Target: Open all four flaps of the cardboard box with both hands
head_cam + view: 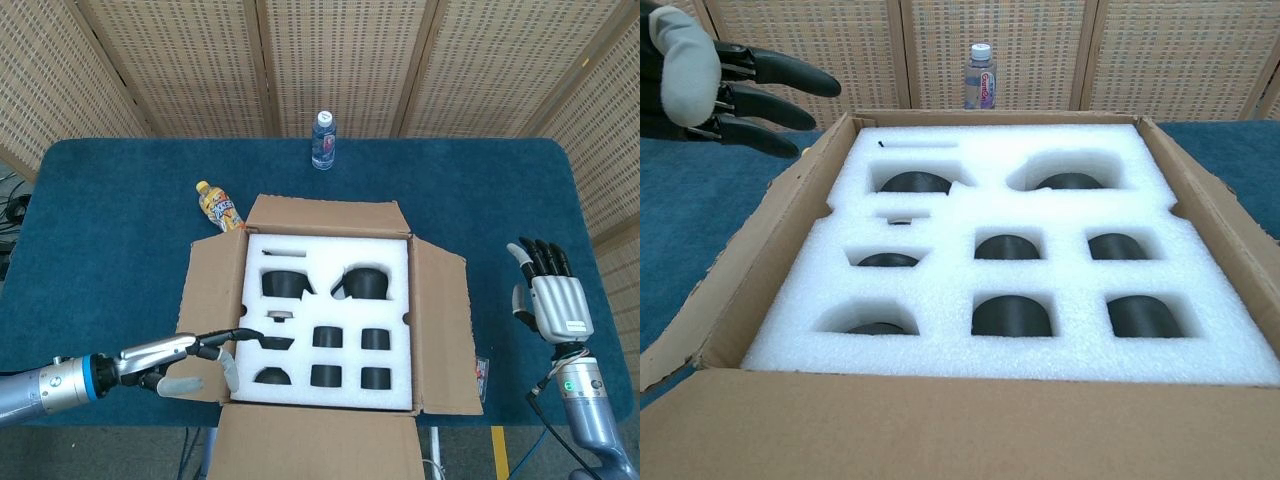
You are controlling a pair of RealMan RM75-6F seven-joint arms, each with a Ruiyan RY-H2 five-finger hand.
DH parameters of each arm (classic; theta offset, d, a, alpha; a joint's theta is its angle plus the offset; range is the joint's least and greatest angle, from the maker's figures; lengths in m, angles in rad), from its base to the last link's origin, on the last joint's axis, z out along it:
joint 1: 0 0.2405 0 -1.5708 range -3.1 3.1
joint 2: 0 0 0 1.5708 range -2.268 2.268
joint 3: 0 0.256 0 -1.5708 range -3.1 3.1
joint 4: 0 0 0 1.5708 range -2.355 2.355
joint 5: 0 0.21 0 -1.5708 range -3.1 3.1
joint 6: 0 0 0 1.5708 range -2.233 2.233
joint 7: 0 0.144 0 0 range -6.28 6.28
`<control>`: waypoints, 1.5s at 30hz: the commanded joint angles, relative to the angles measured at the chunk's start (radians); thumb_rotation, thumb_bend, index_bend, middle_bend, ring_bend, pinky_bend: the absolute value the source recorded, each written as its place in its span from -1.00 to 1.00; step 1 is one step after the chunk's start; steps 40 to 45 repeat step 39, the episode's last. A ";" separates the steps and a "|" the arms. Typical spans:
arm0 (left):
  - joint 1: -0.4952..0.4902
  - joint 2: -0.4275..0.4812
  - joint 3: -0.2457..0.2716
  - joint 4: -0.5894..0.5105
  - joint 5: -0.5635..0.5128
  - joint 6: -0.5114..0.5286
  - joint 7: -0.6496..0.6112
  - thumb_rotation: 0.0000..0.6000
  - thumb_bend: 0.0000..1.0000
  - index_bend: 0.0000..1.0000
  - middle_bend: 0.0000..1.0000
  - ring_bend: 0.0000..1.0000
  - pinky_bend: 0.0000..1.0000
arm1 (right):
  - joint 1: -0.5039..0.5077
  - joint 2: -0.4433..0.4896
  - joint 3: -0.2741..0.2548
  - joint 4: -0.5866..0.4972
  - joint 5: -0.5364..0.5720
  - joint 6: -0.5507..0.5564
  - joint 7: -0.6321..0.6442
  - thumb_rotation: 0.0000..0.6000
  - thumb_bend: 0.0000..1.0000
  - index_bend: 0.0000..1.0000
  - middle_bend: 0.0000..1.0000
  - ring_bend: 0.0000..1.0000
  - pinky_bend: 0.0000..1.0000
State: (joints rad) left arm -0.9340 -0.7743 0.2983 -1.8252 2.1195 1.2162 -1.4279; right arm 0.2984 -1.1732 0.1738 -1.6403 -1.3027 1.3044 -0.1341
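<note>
Here the cardboard box sits at the middle of the blue table, near the robot's edge, with all four flaps folded outward. The far flap slopes down and away toward the screen wall, the left flap and right flap lie spread to the sides, and the near flap hangs over the table's front edge. Inside, a white foam insert fills the box, cut with rows of pockets holding dark rounded parts; a thin slot runs along its far-left corner. The box is close to square, its sides lined up with the table edges, mouth facing straight up.

The left hand hovers flat over the left flap and the box's near-left corner, fingers stretched out and apart, pointing toward the foam, holding nothing. The right hand is held level well to the right of the box, clear of the right flap, fingers straight and slightly apart, empty.

A clear water bottle stands upright beyond the box near the far edge. A small yellow bottle lies on its side just off the far-left corner of the box.
</note>
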 commanded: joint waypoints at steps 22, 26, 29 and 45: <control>0.542 -0.189 -0.174 0.023 -0.683 0.197 1.328 0.42 -0.40 -0.21 -0.98 -1.00 -1.00 | -0.007 -0.037 -0.012 0.064 -0.024 0.027 -0.008 1.00 0.45 -0.78 -0.85 -1.00 -0.98; 0.602 -0.215 -0.181 0.044 -0.690 0.254 1.385 0.46 -0.40 -0.21 -0.98 -1.00 -1.00 | -0.014 -0.055 -0.020 0.087 -0.049 0.048 0.003 1.00 0.47 -0.78 -0.85 -1.00 -0.99; 0.640 -0.231 -0.188 0.056 -0.693 0.293 1.421 0.49 -0.40 -0.21 -0.98 -1.00 -1.00 | -0.020 -0.068 -0.026 0.099 -0.067 0.064 0.007 1.00 0.47 -0.78 -0.85 -1.00 -0.99; 0.754 -0.305 -0.206 0.116 -0.688 0.383 1.464 0.49 -0.40 -0.21 -0.98 -1.00 -1.00 | -0.045 -0.094 -0.046 0.107 -0.102 0.109 -0.012 1.00 0.47 -0.78 -0.85 -1.00 -1.00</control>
